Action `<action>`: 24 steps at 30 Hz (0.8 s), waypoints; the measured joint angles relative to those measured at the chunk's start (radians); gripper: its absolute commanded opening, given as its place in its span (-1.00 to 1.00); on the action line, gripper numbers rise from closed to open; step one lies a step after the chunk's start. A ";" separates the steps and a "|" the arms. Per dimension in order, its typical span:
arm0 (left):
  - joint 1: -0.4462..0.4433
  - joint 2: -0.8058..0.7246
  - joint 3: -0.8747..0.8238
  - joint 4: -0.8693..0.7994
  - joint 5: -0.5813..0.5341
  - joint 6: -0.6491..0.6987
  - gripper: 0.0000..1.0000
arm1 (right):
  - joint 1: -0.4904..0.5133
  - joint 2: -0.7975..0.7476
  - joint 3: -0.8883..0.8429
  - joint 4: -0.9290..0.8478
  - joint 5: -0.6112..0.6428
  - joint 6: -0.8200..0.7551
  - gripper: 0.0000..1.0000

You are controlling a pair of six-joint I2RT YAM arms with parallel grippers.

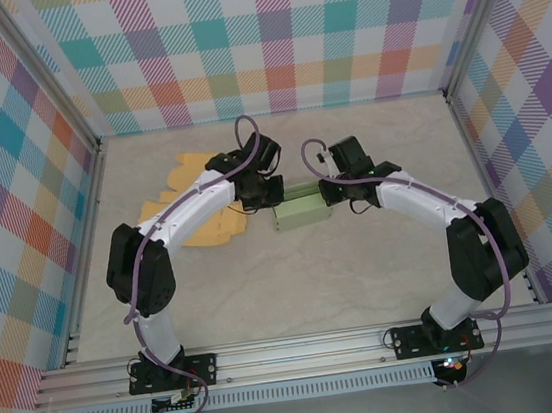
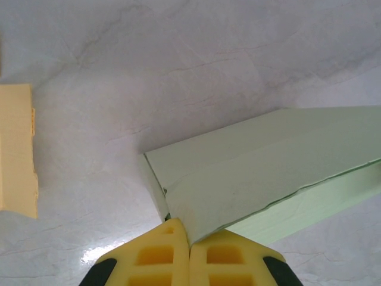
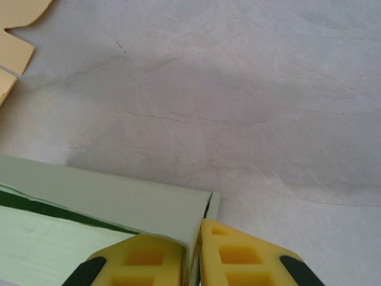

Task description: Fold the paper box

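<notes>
- The box (image 1: 300,211) was pale green.
- My fingers (image 2: 158,256) were yellow.
- The table (image 1: 316,282) was marbled grey-white.
- The card sheets (image 1: 190,165) were yellow-orange.
- The walls (image 1: 265,36) were pastel plaid.

The pale green paper box (image 3: 89,205) lies at the lower left, on a light grey marbled table surface (image 3: 250,119). At the right end of the box, the right gripper (image 3: 191,241) has its two yellow foam-like fingers (image 3: 149,259) pressed on the thin end wall, one finger on each side of it. A dark gap runs along the box's long edge. Far above the box, at the top left corner, lie flat pieces of yellow card (image 3: 15,36).
</notes>
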 measured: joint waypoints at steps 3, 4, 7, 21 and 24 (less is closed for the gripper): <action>0.000 0.000 -0.028 0.031 0.000 -0.006 -0.93 | 0.000 0.001 0.000 0.000 0.003 0.003 -0.71; 0.000 0.000 -0.034 0.043 -0.006 -0.006 -0.93 | 0.000 0.001 0.000 0.000 0.004 0.003 -0.71; 0.000 0.000 -0.052 0.084 -0.026 -0.006 -0.90 | 0.000 0.010 0.000 0.001 0.010 0.004 -0.72; -0.036 -0.035 -0.178 0.259 -0.113 -0.034 -0.10 | 0.002 0.027 -0.029 0.068 0.028 0.020 -0.85; -0.046 -0.062 -0.211 0.285 -0.123 -0.035 0.21 | 0.009 0.026 -0.037 0.089 0.024 0.022 -0.85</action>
